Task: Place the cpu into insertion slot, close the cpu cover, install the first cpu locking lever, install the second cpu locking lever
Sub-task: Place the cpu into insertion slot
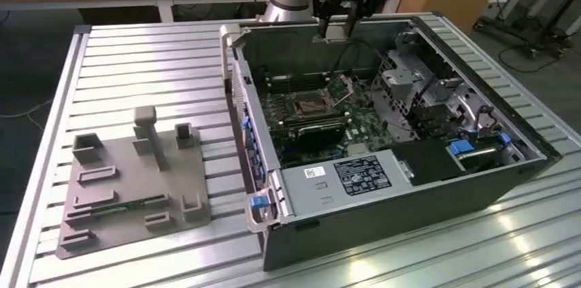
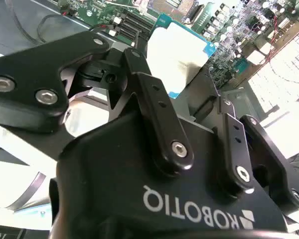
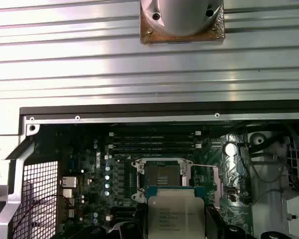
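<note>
- **Exterior view.** You have the gripper [image 1: 335,32] poised over the circuit board in the open computer case [image 1: 390,223]. Its jaws are part open on the cpu [image 1: 330,38], a small pale square pinched at their tips. The case holds the green circuit board [image 1: 368,128], with the insertion slot [image 1: 313,104] near the board's middle and a grey box with a white label [image 1: 358,176] at the near end. What looks like the cpu cover [image 1: 344,88] stands tilted up just beside the slot. A grey fixture plate [image 1: 136,186] lies well apart on the slatted table [image 1: 136,56], at the exterior view's left. One long pocket holds a green strip; the others look empty.
- **Second wrist view.** The fingers [image 2: 159,119] bear on the cpu from two opposite sides, and the circuit board lies beyond it.
- **First wrist view.** The cpu hangs in the air, apart from the insertion slot, which shows dark and unfilled inside its silver ring. The long memory slots [image 3: 154,142] lie near it.
- **Step in hand, by judgement.** This is the first step, bringing the cpu to the slot. The cover and both levers are not yet done. Seating calls for the chip to be level, squared to the ring and centred over it, since a socket of this kind is likely to tolerate little skew.
</note>
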`<state>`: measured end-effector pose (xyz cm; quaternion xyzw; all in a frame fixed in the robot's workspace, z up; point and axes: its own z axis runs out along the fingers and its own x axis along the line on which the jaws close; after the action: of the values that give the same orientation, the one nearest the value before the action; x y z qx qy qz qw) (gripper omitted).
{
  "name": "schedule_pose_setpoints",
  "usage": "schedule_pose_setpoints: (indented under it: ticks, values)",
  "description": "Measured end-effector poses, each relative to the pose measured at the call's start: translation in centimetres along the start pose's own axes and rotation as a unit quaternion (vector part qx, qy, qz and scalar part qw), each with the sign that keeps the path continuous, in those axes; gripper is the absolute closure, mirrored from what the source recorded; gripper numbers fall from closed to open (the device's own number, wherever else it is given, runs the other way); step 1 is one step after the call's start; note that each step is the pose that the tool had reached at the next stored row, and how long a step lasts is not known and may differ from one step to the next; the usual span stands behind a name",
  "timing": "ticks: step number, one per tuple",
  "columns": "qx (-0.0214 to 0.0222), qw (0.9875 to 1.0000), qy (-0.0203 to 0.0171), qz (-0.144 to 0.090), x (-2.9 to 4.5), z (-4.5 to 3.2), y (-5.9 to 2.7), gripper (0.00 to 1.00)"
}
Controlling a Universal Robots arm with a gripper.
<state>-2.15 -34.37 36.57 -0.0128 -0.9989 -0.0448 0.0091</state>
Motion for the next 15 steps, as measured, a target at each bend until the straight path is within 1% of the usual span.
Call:
schedule_pose_setpoints:
  ticks: [15]
  values:
    - [0.0, 1.0, -0.0002, 0.002, 0.01, 0.0, 0.0, 0.46]
